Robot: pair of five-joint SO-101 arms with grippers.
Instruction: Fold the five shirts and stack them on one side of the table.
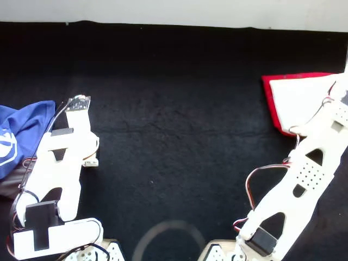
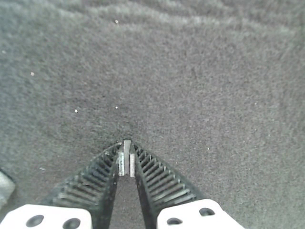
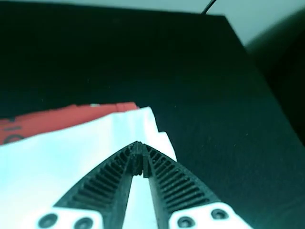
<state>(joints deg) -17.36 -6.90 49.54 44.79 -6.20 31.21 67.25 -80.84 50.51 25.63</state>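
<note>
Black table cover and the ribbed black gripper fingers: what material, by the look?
Black table cover: seemingly felt or short-pile fabric, matte; fuzzy fibres and lint specks show. Ribbed black fingers of the left gripper: probably moulded or printed plastic, matte; even ridges suggest it, hardness unclear.

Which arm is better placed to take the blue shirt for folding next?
Left. The left gripper is shut and close beside the blue shirt on its own side of the table. The right gripper is over the white shirt at the opposite side.
</note>
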